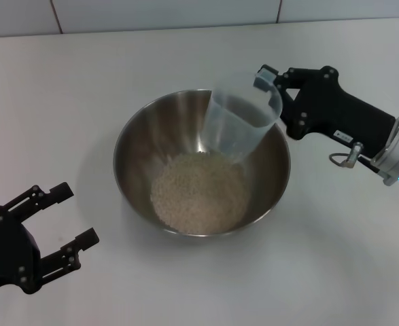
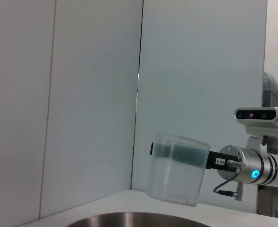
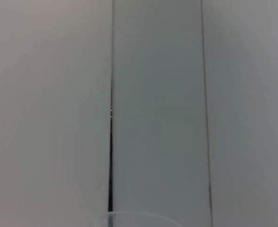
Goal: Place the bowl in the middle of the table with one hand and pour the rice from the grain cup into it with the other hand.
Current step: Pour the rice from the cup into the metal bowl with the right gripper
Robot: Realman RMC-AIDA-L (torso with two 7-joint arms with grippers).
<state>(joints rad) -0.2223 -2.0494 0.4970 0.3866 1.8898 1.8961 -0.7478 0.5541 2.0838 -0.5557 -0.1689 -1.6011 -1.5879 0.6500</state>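
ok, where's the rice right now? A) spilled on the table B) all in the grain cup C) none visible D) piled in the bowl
D: the rice lies as a pale heap in the bottom of the bowl, while the grain cup held over it by the right gripper looks empty.

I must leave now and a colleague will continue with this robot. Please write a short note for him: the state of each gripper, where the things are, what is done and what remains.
Left gripper: open, empty, low over the table's near left, beside the bowl.
Right gripper: shut on the grain cup, holding it tipped above the bowl's far right rim.
Bowl: mid-table.
Rice: a pale heap in the bowl's bottom; the cup looks empty.
Done: bowl placed, rice poured.
Left: probably only setting the cup down and withdrawing.
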